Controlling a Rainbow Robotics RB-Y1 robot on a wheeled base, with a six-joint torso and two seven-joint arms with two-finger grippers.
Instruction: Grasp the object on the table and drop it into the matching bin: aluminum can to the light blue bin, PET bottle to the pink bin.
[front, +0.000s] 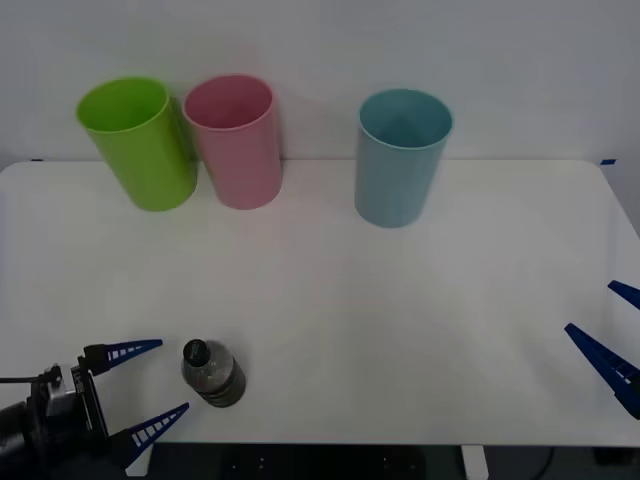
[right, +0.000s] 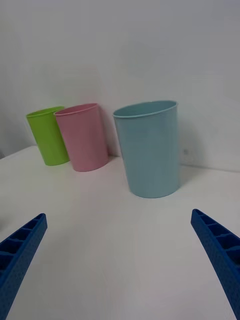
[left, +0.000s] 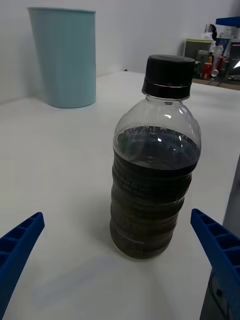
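Clear plastic with a black cap and a dark greyish fill, the PET bottle (front: 212, 374) stood upright near the front edge of the table (front: 400, 330), toward the robot's left side and well apart from the bins at the back. It looked mostly full, so I judged it fairly heavy for its size, with thin ribbed walls that would give a little under pressure and a smooth skin that might slip; the ribbed middle of the body seemed the safest place to take hold, below the rounded shoulder and well under the cap. The left gripper (front: 148, 386) sat just beside it, fingers spread wide and holding nothing, the bottle standing just ahead of the open jaws and not yet between them. At the far side of the table, the pink bin (front: 236, 140) stood touching or nearly touching a lime green bin (front: 140, 142), with the light blue bin (front: 400, 155) apart to their right. The right gripper (front: 605, 330) waited at the table's right edge, also wide open and empty.
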